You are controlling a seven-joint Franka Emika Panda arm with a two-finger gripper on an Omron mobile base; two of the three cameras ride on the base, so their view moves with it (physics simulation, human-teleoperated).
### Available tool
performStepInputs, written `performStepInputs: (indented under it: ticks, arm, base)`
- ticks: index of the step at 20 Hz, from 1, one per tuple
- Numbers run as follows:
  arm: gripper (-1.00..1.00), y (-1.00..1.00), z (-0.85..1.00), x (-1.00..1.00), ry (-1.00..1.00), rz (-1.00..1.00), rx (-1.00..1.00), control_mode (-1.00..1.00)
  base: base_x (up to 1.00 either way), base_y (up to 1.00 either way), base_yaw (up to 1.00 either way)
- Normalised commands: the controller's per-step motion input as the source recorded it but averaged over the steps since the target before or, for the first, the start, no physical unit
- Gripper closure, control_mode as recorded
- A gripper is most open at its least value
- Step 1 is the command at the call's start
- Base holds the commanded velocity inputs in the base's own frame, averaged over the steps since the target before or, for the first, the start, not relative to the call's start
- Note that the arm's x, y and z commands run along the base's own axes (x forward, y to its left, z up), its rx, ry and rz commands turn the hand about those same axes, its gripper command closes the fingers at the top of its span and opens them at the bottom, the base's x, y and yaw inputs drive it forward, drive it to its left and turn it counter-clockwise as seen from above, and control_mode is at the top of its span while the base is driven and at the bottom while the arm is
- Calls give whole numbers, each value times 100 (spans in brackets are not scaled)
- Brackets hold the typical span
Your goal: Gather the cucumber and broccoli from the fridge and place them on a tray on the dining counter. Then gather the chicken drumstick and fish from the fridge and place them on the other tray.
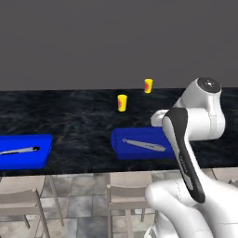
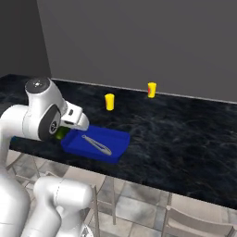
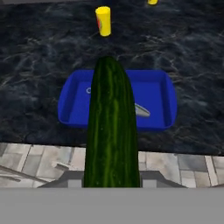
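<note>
I have the gripper (image 3: 112, 181) clamped on the cucumber (image 3: 112, 131), jaws partly closed around its near end, so the dark green length juts forward in the hand view. It hangs over the near edge of the dining counter (image 3: 39, 57), its tip over the blue tray (image 3: 168, 94), which lies just back from that edge. A thin grey utensil (image 2: 96, 144) lies in that tray. Beyond the tray stand two yellow cups (image 1: 122, 102). A second blue tray (image 1: 28, 160) lies well to its left.
</note>
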Motion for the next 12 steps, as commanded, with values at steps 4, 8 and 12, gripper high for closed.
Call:
performStepInputs:
  ticks: [4, 8, 12]
  arm:
    - [100, -22, -51, 23, -2, 0, -5, -100]
    - [100, -45, -51, 39, 0, 1, 0, -100]
    - [100, -55, -41, 47, 2, 1, 0, -100]
  base:
    - [0, 0, 0]
    - [0, 0, 0]
    - [0, 0, 0]
